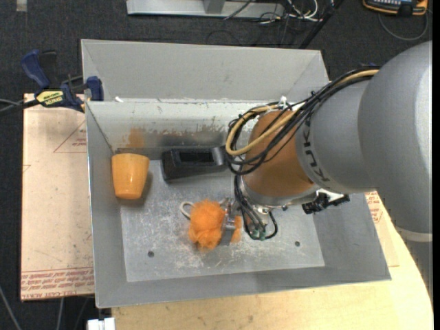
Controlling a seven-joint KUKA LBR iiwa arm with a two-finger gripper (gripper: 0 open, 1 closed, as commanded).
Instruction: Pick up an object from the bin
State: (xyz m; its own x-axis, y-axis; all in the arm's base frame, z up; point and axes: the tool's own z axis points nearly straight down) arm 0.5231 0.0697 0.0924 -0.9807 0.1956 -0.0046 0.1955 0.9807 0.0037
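Orange fuzzy clump mid-bin, toward front edge | gripper low, just beside its right side | opening and hold: cannot tell | orange cup by left wall

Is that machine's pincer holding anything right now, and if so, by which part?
It cannot be told. The pincer sits against the right side of the fluffy orange ball, but no grip on it shows.

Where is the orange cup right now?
In the camera view, the orange cup sits at the left of the bin, near its back wall, just left of the black block and up-left of the fuzzy orange clump.
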